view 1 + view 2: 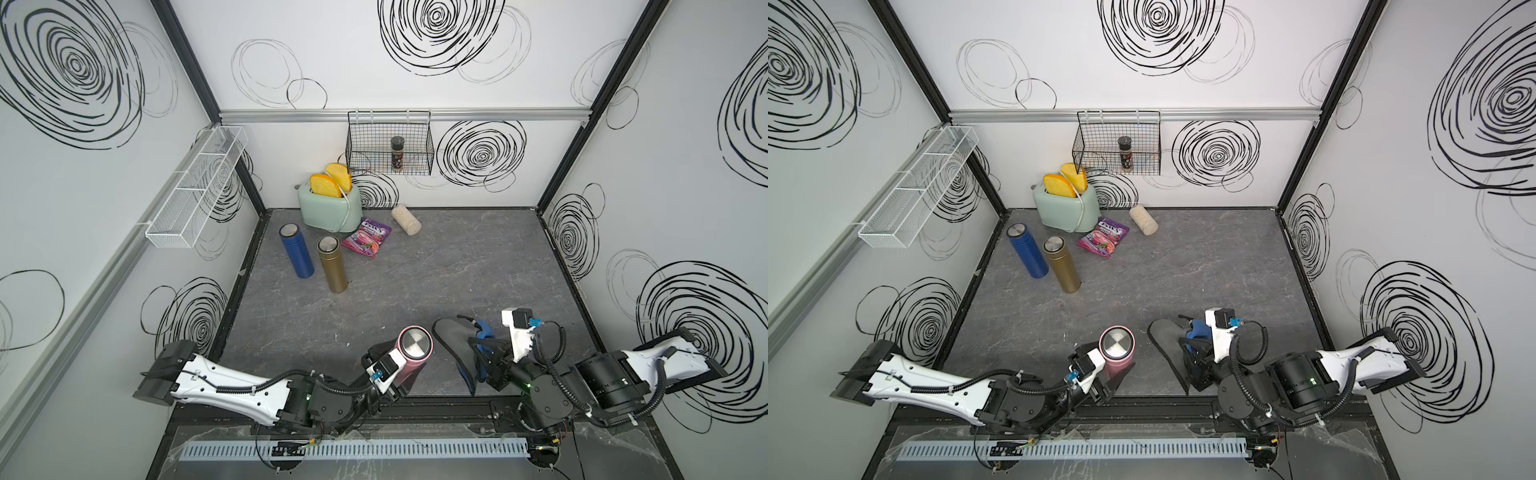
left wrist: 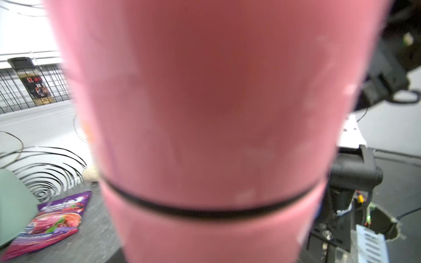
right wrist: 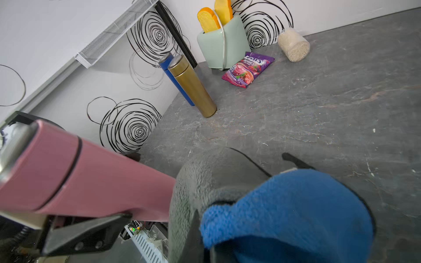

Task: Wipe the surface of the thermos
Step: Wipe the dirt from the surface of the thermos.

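L arm (image 1: 232, 380) comes in from the near-left corner, low and stretched toward centre, w/ the wrist (image 1: 332, 399) kinked upward. L gripper (image 1: 395, 368) is clamped side-on round the pink thermos (image 1: 415, 347), one jaw each side of the body, lid end up. R arm (image 1: 648, 365) comes from the near-right corner, elbow folded, forearm aimed inward toward L. R gripper (image 1: 482, 359) is pinched tight on the grey/blue cloth (image 1: 453, 345), just beside the L gripper. The two grippers don't touch.

Thermos (image 1: 415, 347) left of cloth (image 1: 451, 345) at front, toaster (image 1: 330, 210) at back, pouch (image 1: 366, 242) beside it
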### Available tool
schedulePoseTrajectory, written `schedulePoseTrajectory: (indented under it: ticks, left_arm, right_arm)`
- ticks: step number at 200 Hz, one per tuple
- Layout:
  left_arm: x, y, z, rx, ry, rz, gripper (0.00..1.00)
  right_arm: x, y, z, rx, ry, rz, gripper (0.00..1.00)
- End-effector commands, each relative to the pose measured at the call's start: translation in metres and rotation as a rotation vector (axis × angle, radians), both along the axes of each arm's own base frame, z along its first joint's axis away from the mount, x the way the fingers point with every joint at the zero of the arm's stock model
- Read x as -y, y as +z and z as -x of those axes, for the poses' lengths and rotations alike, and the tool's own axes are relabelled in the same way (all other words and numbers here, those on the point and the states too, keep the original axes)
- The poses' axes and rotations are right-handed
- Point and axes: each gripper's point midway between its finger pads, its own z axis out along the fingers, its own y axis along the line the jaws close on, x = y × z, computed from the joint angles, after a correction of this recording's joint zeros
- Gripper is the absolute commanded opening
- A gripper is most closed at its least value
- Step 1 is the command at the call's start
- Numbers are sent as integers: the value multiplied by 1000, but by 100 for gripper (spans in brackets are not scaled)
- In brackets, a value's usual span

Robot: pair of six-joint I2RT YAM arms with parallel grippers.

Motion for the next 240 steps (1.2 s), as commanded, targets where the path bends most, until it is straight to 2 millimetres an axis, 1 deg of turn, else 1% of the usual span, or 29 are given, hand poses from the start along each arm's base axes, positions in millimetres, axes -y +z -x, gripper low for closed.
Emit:
schedulePoseTrajectory:
  ticks: [1, 21, 58, 71, 85, 103, 132, 164, 176, 182, 196, 208, 226, 240]
  left_arm:
    - [-7, 47, -1, -179, -152, 349, 0]
    - [-20, 55, -9, -248, -228, 497, 0]
    - [-48, 64, -17, -312, -285, 688, 0]
    - [-59, 66, -18, -329, -308, 769, 0]
    - [-72, 67, -20, -344, -324, 855, 0]
    - [-85, 68, -23, -347, -328, 924, 0]
    - [-98, 67, -27, -342, -299, 971, 0]
    - [-104, 65, -29, -327, -271, 965, 0]
    - [-104, 65, -28, -322, -267, 960, 0]
    - [-104, 64, -28, -322, -266, 953, 0]
    - [-103, 61, -30, -325, -254, 938, 0]
    - [-103, 59, -30, -330, -247, 934, 0]
    - [-104, 58, -30, -330, -244, 935, 0]
    - [-104, 56, -31, -328, -237, 927, 0]
  right_arm:
    - [-1, -12, -1, -46, -32, -18, 0]
    - [-7, -23, 1, -60, -19, -42, 0]
    - [-25, -57, 5, -117, 25, -62, 0]
    - [-33, -64, 5, -134, 49, -69, 0]
    - [-45, -67, 6, -140, 88, -90, 0]
    - [-59, -62, 8, -127, 127, -138, 0]
    - [-85, -51, 17, -104, 201, -207, 0]
    - [-121, -41, 33, -113, 293, -229, 0]
    - [-129, -35, 35, -107, 300, -208, 0]
    - [-133, -29, 36, -92, 300, -203, 0]
    - [-136, -15, 37, -53, 295, -198, 0]
    - [-135, -3, 38, -29, 287, -212, 0]
    - [-127, 11, 36, -10, 273, -251, 0]
    - [-118, 15, 33, -4, 258, -275, 0]
